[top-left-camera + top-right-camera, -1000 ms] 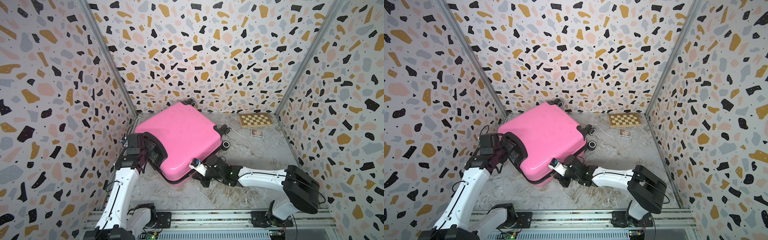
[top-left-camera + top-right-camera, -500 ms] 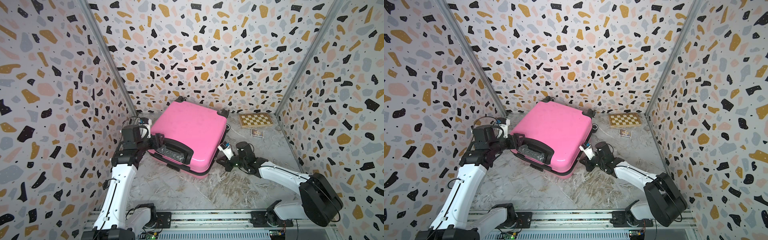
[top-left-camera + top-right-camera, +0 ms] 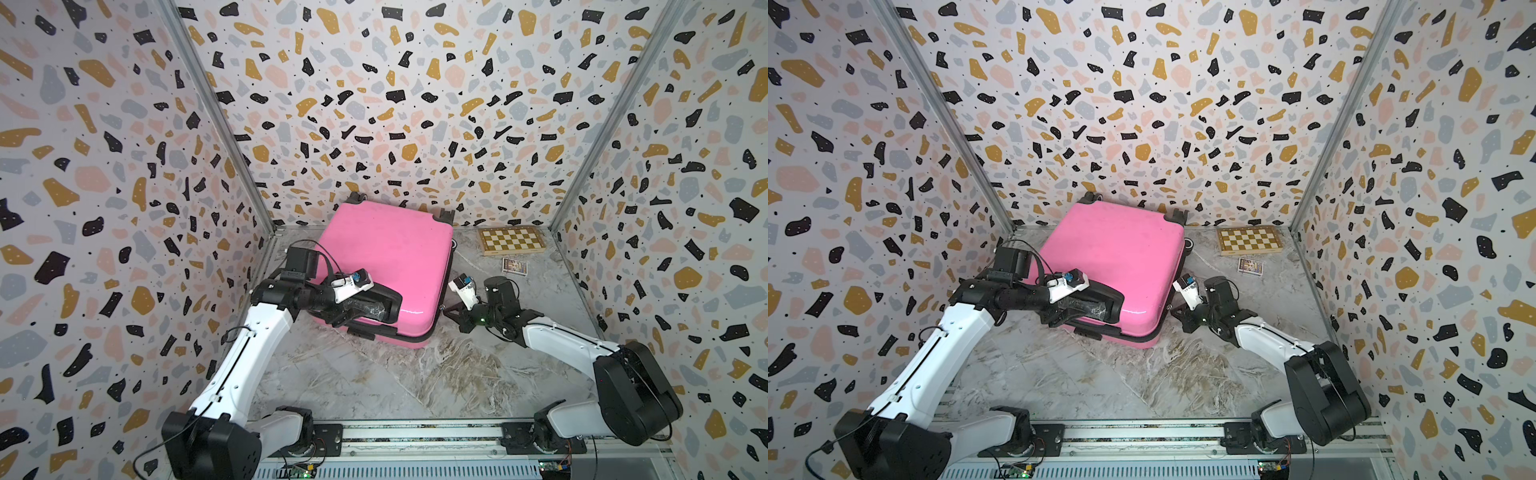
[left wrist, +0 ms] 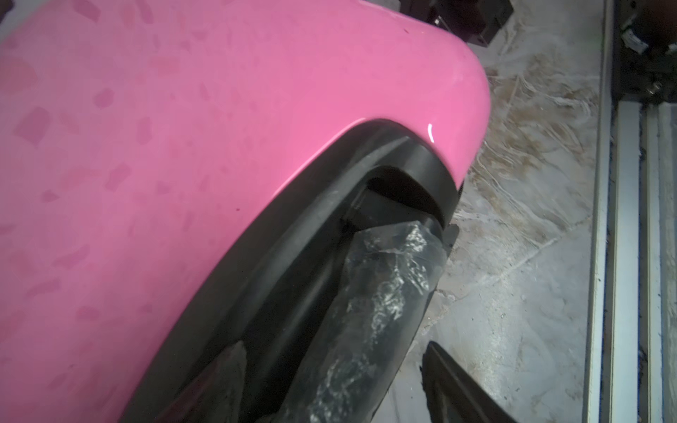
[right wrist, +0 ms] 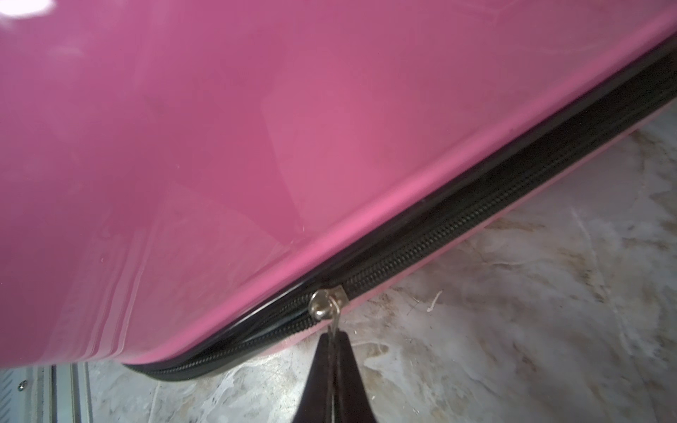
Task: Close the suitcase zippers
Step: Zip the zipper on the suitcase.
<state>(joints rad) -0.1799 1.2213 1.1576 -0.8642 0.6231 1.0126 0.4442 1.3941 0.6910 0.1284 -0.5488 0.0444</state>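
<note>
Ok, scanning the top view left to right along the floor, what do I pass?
The suitcase → right tool, shut on the zipper pull → chessboard. The left tool overlaps the suitcase, so it is left out.

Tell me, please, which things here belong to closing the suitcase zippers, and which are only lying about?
For the job:
- suitcase
- zippers
- zipper pull, pinched in the right claw
- black handle, with the left claw open astride it

Only lying about:
- chessboard
- small printed card
</note>
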